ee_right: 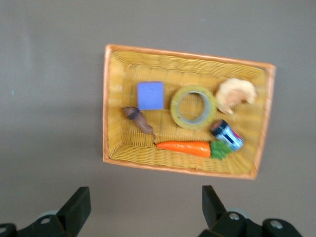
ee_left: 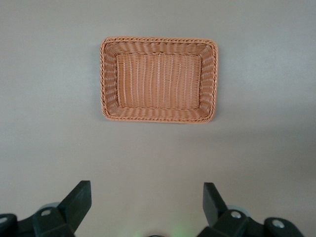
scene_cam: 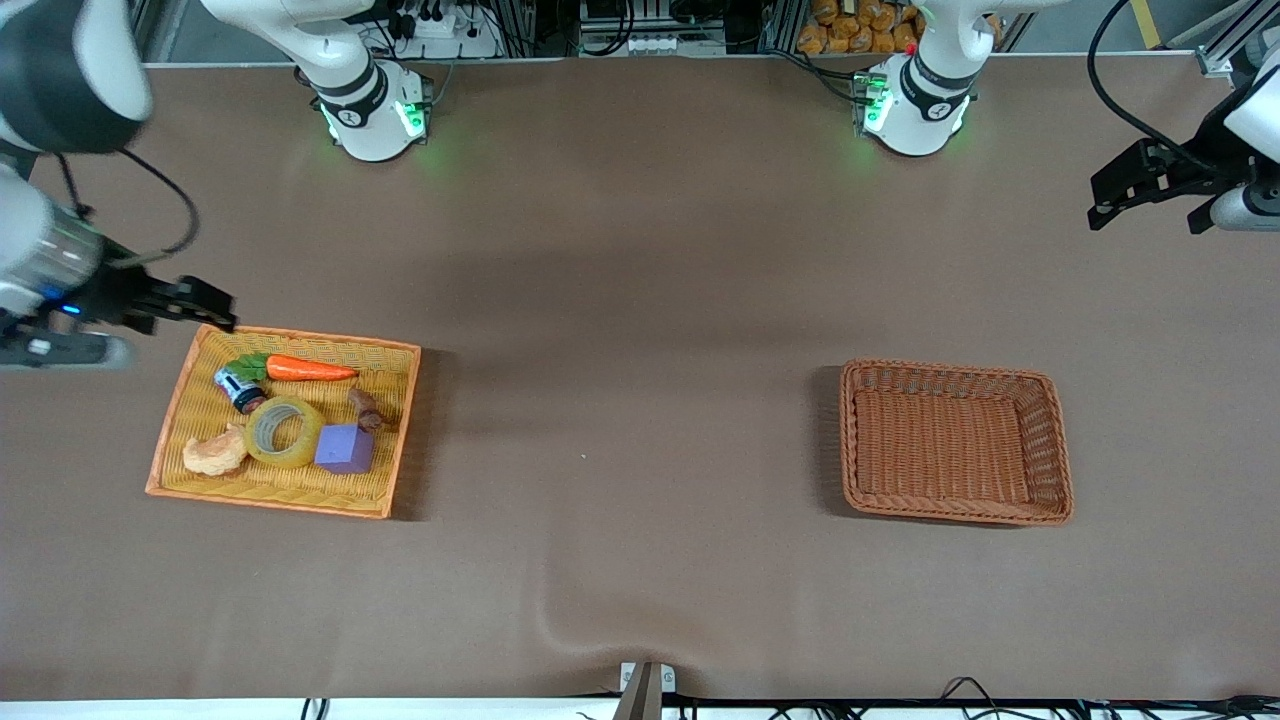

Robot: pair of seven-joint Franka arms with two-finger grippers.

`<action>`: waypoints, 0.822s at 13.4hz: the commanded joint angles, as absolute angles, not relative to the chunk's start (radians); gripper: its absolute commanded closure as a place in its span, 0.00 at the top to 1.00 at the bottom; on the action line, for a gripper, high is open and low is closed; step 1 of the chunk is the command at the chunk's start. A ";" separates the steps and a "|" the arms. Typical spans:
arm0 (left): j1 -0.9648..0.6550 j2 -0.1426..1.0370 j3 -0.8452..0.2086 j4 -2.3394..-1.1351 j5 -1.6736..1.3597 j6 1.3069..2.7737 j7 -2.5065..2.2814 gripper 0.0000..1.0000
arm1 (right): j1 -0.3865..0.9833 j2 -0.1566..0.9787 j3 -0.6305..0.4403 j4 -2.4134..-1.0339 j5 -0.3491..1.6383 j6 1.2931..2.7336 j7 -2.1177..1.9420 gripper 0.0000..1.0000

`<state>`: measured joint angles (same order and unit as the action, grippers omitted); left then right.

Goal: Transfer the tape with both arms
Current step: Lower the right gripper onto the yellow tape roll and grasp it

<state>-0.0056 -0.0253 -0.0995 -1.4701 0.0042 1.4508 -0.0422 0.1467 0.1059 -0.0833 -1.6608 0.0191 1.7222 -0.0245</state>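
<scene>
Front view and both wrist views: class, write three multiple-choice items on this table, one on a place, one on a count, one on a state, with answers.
1. Where is the tape?
A. in the yellow tray
B. in the brown basket
C. on the bare table

2. How many things lie in the yellow tray?
A. three
B. four
C. six

3. How is the brown basket?
A. empty
B. holding a cube
C. overturned

Answers:
1 A, it lies between the purple cube and a pale toy.
2 C, counted in the right wrist view.
3 A, only bare weave shows.
</scene>
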 commanded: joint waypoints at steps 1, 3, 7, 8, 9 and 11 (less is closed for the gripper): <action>-0.008 -0.026 -0.106 -1.471 -0.014 1.440 -0.054 1.00 | 0.149 0.113 -0.091 -1.742 0.021 1.820 -0.170 1.00; -0.009 -0.018 -0.106 -1.470 -0.015 1.440 -0.057 1.00 | 0.152 0.144 -0.091 -1.825 0.021 1.946 -0.237 1.00; -0.012 -0.005 -0.106 -1.471 -0.009 1.440 -0.060 1.00 | 0.130 0.259 -0.094 -1.864 0.009 2.095 -0.426 1.00; -0.005 -0.003 -0.106 -1.471 -0.012 1.440 -0.057 1.00 | 0.126 0.296 -0.097 -1.867 0.008 2.117 -0.451 1.00; -0.002 -0.003 -0.104 -1.474 -0.014 1.440 -0.052 1.00 | 0.103 0.331 -0.097 -1.867 0.008 2.135 -0.481 1.00; -0.012 -0.002 -0.106 -1.477 -0.014 1.430 -0.055 1.00 | 0.077 0.391 -0.097 -1.870 0.008 2.203 -0.543 1.00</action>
<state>-0.0081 0.0021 -0.1038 -1.4764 0.0037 1.4487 -0.0422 0.1125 0.3439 -0.1051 -1.8791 0.0174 2.1653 -0.4865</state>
